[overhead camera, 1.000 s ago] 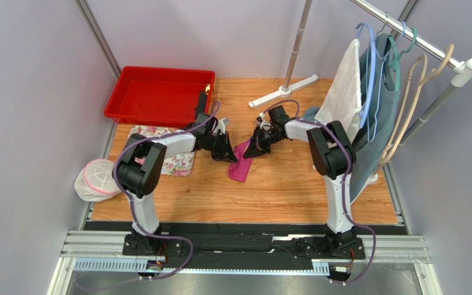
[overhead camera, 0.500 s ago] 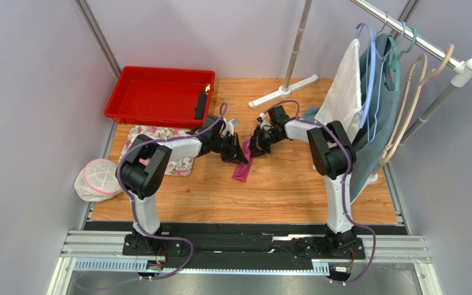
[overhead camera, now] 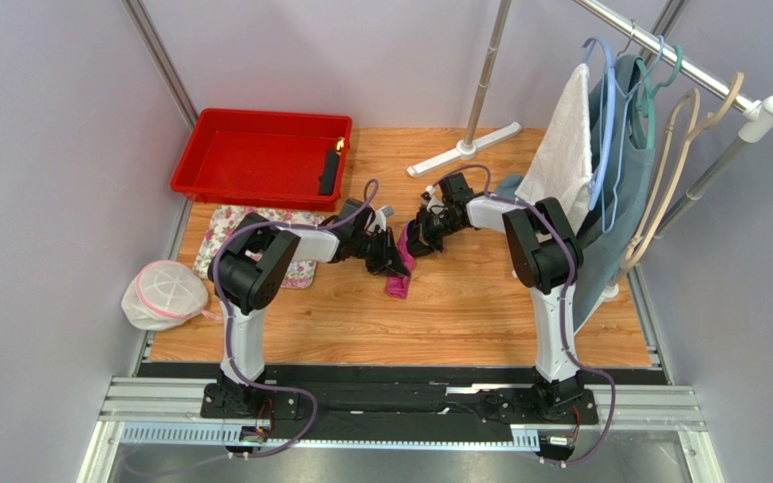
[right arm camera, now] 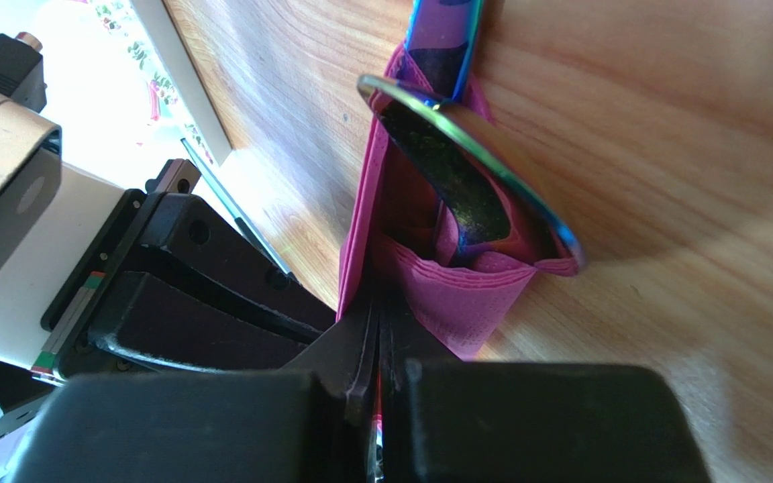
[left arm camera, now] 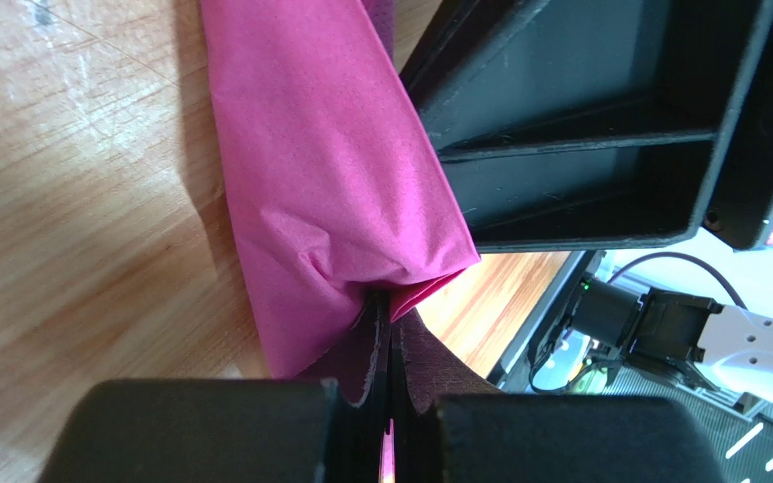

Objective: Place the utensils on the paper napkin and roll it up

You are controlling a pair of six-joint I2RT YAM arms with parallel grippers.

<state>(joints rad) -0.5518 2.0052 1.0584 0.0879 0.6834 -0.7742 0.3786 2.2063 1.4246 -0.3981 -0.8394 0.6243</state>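
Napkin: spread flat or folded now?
Folded: the paper napkin is a narrow wrap over the utensils, pinched by left gripper and right gripper.

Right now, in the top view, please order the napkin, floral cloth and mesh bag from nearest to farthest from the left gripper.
1. napkin: pinched in the left gripper itself.
2. floral cloth: to the gripper's left.
3. mesh bag: far left, beyond the cloth.
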